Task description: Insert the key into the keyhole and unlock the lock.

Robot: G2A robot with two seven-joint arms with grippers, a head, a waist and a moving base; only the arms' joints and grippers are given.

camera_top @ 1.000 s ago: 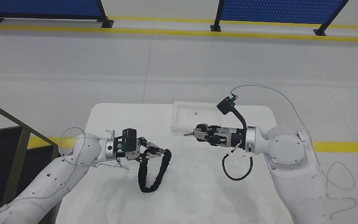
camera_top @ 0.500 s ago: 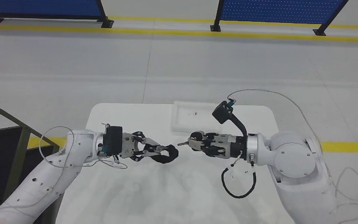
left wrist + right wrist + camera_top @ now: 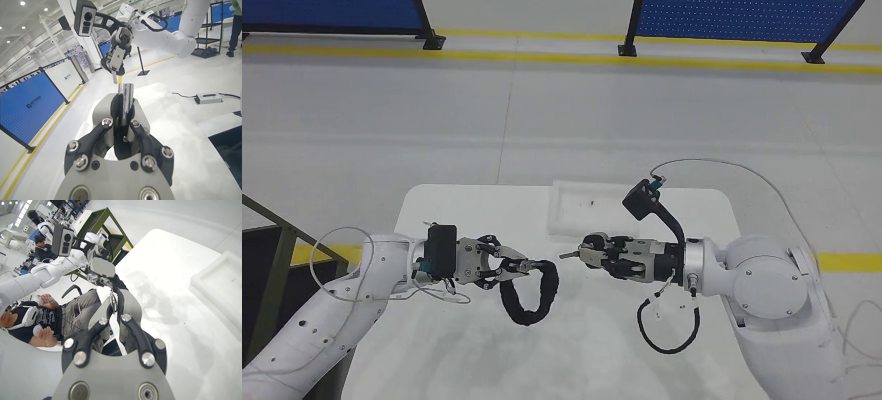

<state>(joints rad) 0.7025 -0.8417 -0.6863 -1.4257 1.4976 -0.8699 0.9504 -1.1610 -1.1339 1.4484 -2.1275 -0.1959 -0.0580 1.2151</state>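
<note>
Holding the lock (image 3: 126,94) clamped tight in my left gripper (image 3: 123,106), I see its chrome cylinder end facing the key (image 3: 114,76), which my right gripper (image 3: 589,250) pinches by the head. Both hang over the table (image 3: 572,350), on the robot's side of the white foam tray (image 3: 587,205). The key's tip is near the cylinder's mouth, not yet inside. The lock's black cable loop (image 3: 532,297) droops farther from the tray.
</note>
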